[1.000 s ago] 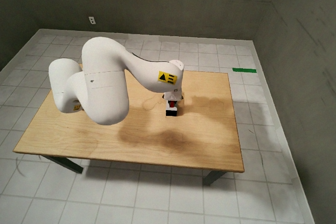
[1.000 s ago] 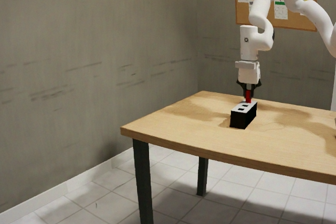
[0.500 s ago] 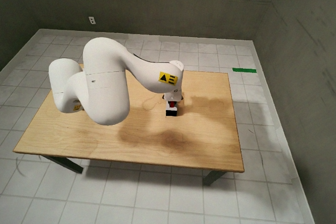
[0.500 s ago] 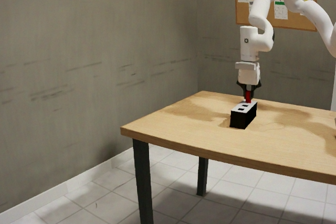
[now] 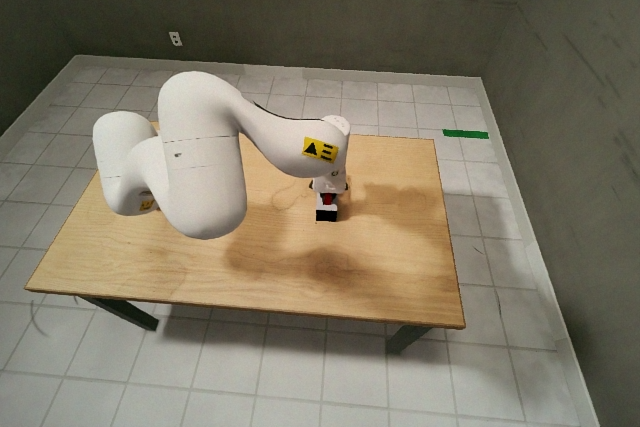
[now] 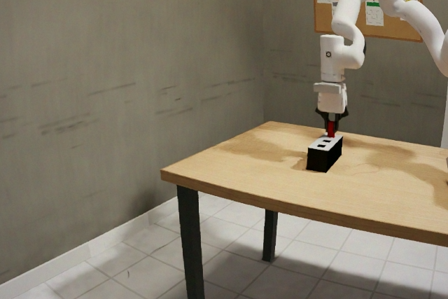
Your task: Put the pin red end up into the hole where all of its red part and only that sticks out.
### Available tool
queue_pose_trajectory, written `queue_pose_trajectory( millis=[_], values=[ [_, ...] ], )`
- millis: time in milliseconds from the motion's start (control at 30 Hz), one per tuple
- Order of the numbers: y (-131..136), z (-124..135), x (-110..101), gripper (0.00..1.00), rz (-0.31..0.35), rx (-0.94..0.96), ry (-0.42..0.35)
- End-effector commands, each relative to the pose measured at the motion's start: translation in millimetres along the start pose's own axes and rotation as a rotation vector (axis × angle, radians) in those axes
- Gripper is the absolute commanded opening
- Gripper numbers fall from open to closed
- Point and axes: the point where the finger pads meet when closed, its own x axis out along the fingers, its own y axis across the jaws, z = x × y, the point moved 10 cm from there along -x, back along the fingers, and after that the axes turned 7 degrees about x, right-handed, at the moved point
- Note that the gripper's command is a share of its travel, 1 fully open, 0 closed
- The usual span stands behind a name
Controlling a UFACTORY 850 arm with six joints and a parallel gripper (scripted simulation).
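Note:
A black block (image 5: pixel 326 215) (image 6: pixel 323 156) with a light top and three square holes stands near the middle of the wooden table (image 5: pixel 155 257) (image 6: pixel 253 180). The pin (image 5: pixel 328 198) (image 6: pixel 330 128) stands upright in the hole at the block's far end as the exterior camera sees it. Only its red part shows above the block. My gripper (image 5: pixel 328 193) (image 6: pixel 331 122) points straight down over that hole and is shut on the pin's red top. The two nearer holes are empty.
The arm's large white links (image 5: pixel 201 153) hang over the left half of the table. A green strip (image 5: pixel 465 133) lies on the floor beyond the table's far right corner. A cork board (image 6: pixel 397 28) hangs on the back wall.

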Motion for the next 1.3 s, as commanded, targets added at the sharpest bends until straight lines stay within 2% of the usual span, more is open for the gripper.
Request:
queue_pose_trajectory(
  millis=[0, 1267],
  values=[
    [0.5, -0.1, -0.5, 0.0, 0.001, 0.0, 0.001],
    [-0.2, -0.6, 3.5, 0.0, 0.001, 0.0, 0.001]
  ],
)
